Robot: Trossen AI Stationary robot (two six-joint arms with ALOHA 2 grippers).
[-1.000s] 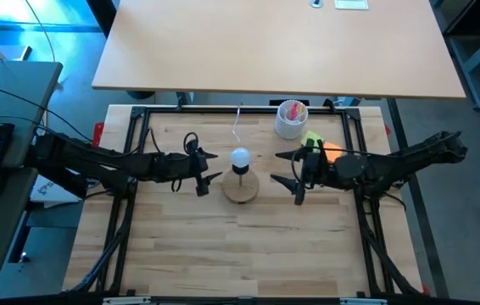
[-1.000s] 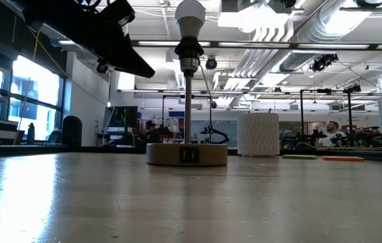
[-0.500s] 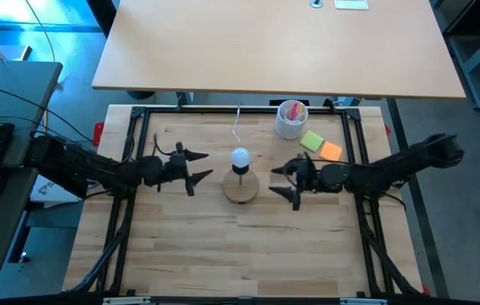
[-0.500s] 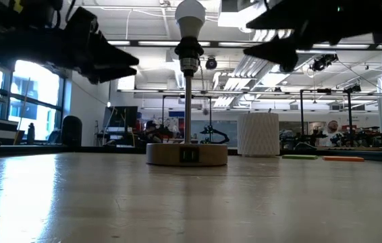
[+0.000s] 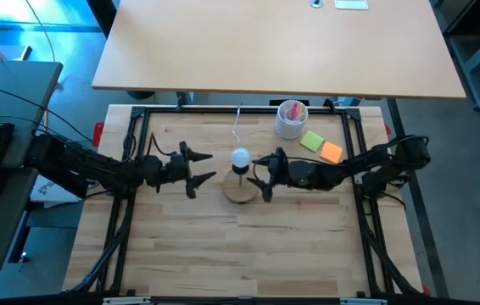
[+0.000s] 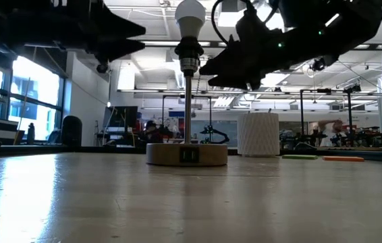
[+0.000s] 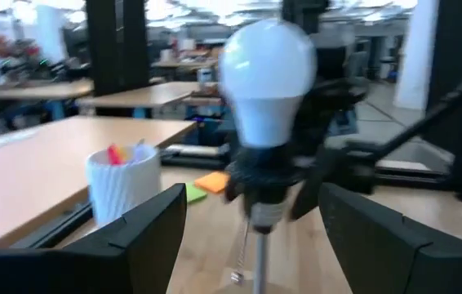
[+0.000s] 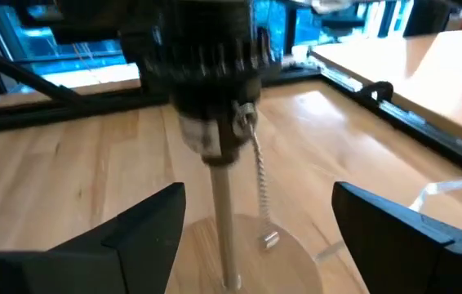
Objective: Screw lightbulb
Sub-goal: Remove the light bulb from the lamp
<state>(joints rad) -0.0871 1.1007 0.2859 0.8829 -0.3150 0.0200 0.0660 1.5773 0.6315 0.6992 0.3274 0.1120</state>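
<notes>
White lightbulb seated in the socket atop a thin pole on the wooden stand mid-counter. Left gripper open, level with the lightbulb, apart on one side; right gripper open, close on the opposite side, not touching. White ribbed cup beyond the stand.

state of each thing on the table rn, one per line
lightbulb: upright in the socket atop the stand, ungripped
wooden disc stand: flat on the table
left gripper: open, left of the bulb, apart
right gripper: open, beside the stand's pole
white ribbed cup: upright, pink contents inside
</notes>
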